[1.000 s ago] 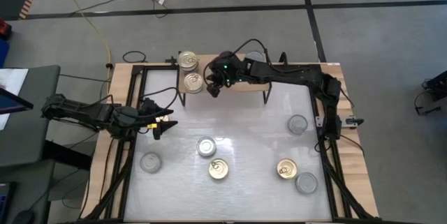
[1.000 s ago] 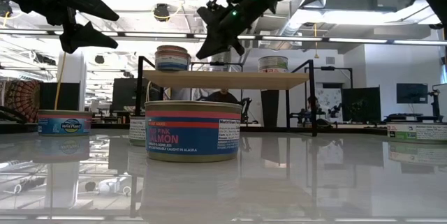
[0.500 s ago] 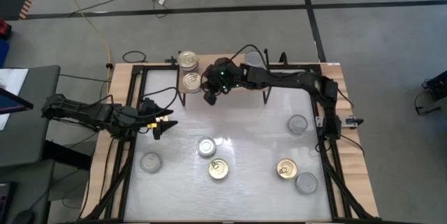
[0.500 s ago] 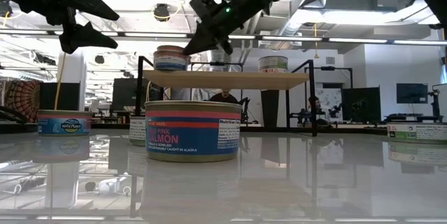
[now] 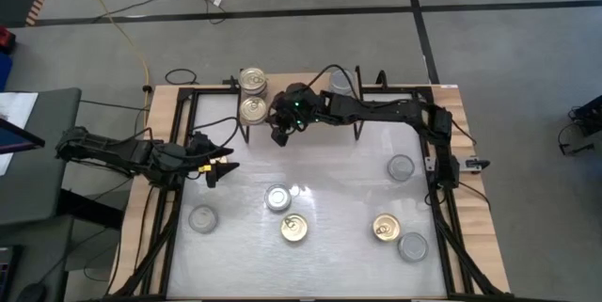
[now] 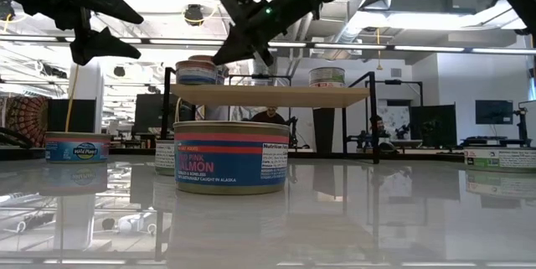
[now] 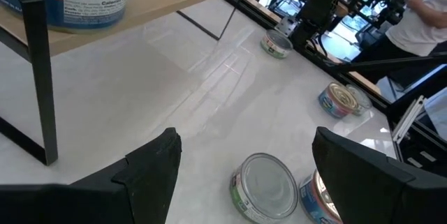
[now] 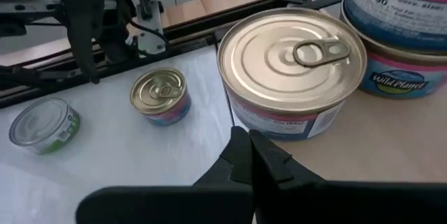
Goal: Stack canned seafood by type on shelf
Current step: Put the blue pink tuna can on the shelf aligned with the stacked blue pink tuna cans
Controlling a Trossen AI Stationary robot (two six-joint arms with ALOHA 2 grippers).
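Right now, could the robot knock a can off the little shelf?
Maybe. The right pincer, shut, is up against the gold-lidded can, which sits at the shelf edge; one more nudge might tip it off. That can also crowds the stacked cans behind it, so they could topple.

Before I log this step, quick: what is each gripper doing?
Left gripper: open, holding nothing, above the table.
Right gripper: closed, empty, beside the gold-lid can on the shelf.

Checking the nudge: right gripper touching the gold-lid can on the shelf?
Touching. Right wrist view: the shut right gripper tips meet the gold-lid can wall with no gap, on the shelf.
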